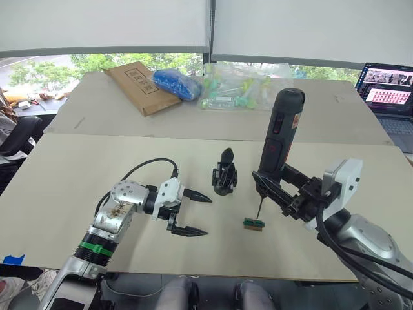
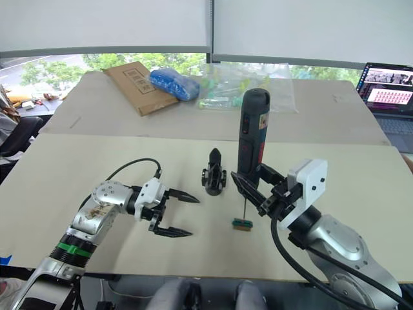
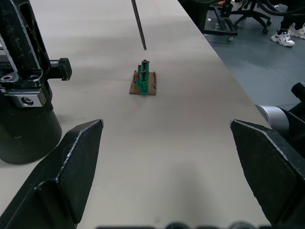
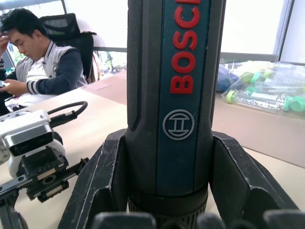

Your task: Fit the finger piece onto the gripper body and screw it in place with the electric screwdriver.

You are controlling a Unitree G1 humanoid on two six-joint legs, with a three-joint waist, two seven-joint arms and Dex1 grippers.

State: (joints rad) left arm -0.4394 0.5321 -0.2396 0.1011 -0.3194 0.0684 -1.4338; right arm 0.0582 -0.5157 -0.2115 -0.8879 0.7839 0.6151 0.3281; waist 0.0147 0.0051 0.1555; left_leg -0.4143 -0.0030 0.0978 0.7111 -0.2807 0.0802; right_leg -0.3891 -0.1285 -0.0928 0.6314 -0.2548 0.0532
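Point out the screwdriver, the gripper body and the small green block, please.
electric screwdriver (image 1: 282,132), left eye view, on its black barrel.
gripper body (image 1: 224,175), left eye view, on its middle linkage.
green block (image 3: 144,82), left wrist view, on its green top.

Head stereo pair above the table (image 1: 77,194); wrist cameras low, close along grippers.

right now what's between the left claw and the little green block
Nothing: bare table runs from the open left claw to the green block, as the left wrist view shows.
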